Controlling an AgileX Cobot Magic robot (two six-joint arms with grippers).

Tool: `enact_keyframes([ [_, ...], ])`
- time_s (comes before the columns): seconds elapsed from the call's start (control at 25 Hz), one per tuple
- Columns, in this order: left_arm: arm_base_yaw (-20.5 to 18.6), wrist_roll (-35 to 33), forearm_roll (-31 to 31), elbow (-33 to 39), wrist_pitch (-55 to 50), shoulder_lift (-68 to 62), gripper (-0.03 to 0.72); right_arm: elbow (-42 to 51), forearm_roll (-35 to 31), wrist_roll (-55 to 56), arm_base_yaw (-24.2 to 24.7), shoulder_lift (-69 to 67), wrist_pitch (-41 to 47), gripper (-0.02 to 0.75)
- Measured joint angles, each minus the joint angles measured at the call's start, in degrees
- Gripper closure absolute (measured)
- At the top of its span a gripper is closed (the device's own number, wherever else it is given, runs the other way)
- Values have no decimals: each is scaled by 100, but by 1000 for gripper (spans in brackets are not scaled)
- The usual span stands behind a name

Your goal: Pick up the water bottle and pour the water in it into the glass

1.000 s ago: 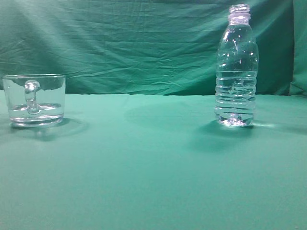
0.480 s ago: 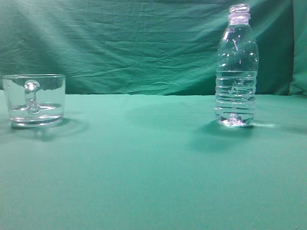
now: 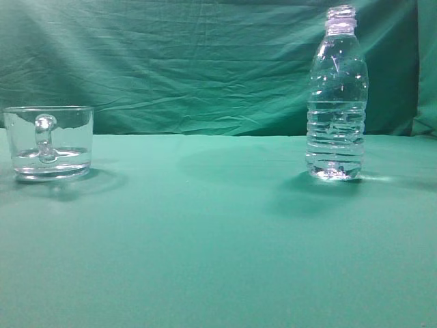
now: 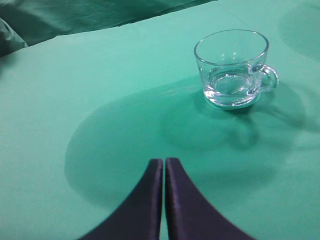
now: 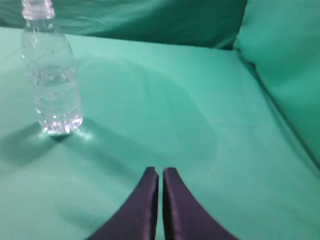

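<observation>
Surface: a smooth green cloth-covered table (image 3: 205, 239) is filling the lower frame.
Backdrop: a creased green fabric curtain (image 3: 171, 61) is hanging behind.
Bottle: a small clear uncapped ribbed plastic water bottle (image 3: 336, 96) is standing upright at right, holding clear water (image 3: 334, 143).
Glass: a short clear handled glass mug (image 3: 48, 142) is sitting at far left, well apart.
Left gripper (image 4: 164, 165): dark fingers are pressing together, holding nothing.
Right gripper (image 5: 160, 174): fingers are likewise together, holding nothing.

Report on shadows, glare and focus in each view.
Exterior view: soft shadows lie in front of the glass and the water bottle, bright glint at the bottle's base. Left wrist view: broad shadow around the left tool, glass sharp. Right wrist view: bottle slightly soft, right tool blurred.
</observation>
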State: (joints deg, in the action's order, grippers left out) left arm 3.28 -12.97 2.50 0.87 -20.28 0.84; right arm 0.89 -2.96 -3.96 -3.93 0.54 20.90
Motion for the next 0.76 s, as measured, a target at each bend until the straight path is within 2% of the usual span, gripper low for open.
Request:
enact_keyframes([
  [0.76,0,0,0,0,0,0,688,60,48,32,14,0,101,738],
])
